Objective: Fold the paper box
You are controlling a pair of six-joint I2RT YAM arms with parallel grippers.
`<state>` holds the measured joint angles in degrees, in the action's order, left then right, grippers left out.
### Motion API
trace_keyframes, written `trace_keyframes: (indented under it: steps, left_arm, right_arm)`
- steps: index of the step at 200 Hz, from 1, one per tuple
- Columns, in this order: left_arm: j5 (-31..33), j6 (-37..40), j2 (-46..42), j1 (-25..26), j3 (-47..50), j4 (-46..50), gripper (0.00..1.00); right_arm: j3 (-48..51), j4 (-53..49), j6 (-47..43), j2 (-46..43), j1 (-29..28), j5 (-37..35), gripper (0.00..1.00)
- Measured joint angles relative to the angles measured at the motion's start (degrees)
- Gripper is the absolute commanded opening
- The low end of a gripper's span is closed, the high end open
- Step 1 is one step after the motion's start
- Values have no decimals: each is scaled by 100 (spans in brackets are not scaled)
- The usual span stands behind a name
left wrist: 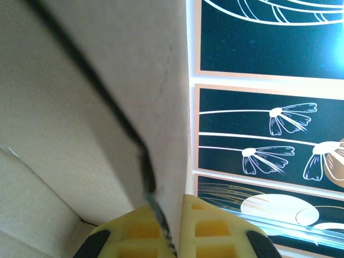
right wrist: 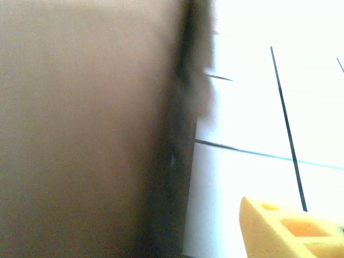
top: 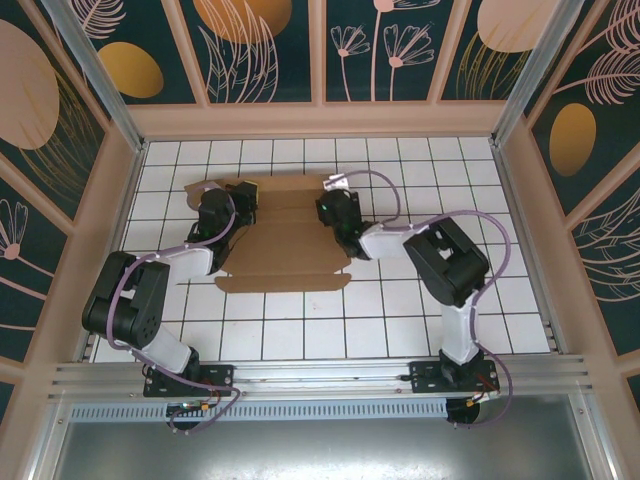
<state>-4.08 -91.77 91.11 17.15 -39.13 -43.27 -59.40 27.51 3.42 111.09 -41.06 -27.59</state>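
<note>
The paper box (top: 285,245) lies as a mostly flat brown cardboard sheet in the middle of the tiled table, between both arms. My left gripper (top: 240,200) is at its far left corner. In the left wrist view its yellow fingers (left wrist: 215,226) are shut on a raised cardboard flap (left wrist: 80,107), pinched between the pads. My right gripper (top: 335,212) is at the box's far right edge. In the right wrist view the blurred cardboard (right wrist: 80,134) is close on the left. One yellow finger (right wrist: 285,228) stands apart from it, with white tile showing between them.
White tiles (top: 400,320) spread to the right of the box and in front of it. Pink-framed walls with dark floral panels (top: 320,120) enclose the table on three sides. The same panels (left wrist: 269,123) appear beyond the flap in the left wrist view.
</note>
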Motion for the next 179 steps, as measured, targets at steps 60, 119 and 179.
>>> trace_keyframes:
  steps: [60,119,179]
  left_arm:
    - [7,11,0,0,-74,116,0]
    - [210,-203,-186,133,-192,638,0]
    - [800,-673,-708,490,-205,1545,0]
  right_arm:
    - [2035,1921,-413,-1506,107,706,76]
    - [2411,2109,-463,-2061,748,1585,74]
    - [1923,1405,-612,-1779,748,2299,74]
